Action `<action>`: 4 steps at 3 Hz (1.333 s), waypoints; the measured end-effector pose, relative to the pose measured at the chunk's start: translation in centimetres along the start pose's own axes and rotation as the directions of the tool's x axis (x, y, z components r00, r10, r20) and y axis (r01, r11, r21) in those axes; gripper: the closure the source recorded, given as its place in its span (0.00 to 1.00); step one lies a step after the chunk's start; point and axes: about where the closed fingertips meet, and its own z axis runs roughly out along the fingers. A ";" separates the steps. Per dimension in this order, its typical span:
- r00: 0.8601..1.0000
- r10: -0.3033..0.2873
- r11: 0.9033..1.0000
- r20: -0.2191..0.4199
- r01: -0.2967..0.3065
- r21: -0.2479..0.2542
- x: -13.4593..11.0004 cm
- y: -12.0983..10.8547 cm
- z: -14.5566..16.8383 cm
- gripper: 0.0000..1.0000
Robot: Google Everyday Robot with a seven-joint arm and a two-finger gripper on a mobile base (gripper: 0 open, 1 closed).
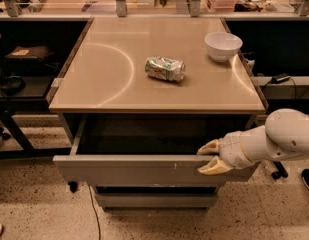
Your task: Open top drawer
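The top drawer [134, 170] is a wide grey flat front with small white scratch marks right of centre. It stands pulled partly out from under the tan tabletop [104, 79], and its interior [144, 136] is dark and shallow. My gripper [209, 157] is at the right end of the drawer front. One cream finger [209, 146] is inside above the front's top edge and the other is in front of the panel, so the edge is held between them. My white arm [284, 139] comes in from the right.
A crushed can [165, 68] and a white bowl [223, 45] sit on the tabletop. A narrower grey drawer front [154, 199] is below. A black desk frame [14, 129] stands left, chair castors [279, 174] right, and a cable [95, 216] lies on the floor.
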 end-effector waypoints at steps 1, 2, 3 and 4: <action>1.000 0.000 1.000 0.000 0.000 0.000 0.0 0.0 0.0 0.39; 1.000 0.006 1.000 -0.001 -0.006 -0.016 1.3 2.5 -1.8 0.17; 1.000 0.026 0.998 0.009 -0.026 -0.054 3.1 8.7 -4.8 0.17; 1.000 0.030 0.998 0.009 -0.030 -0.056 3.1 9.4 -5.3 0.40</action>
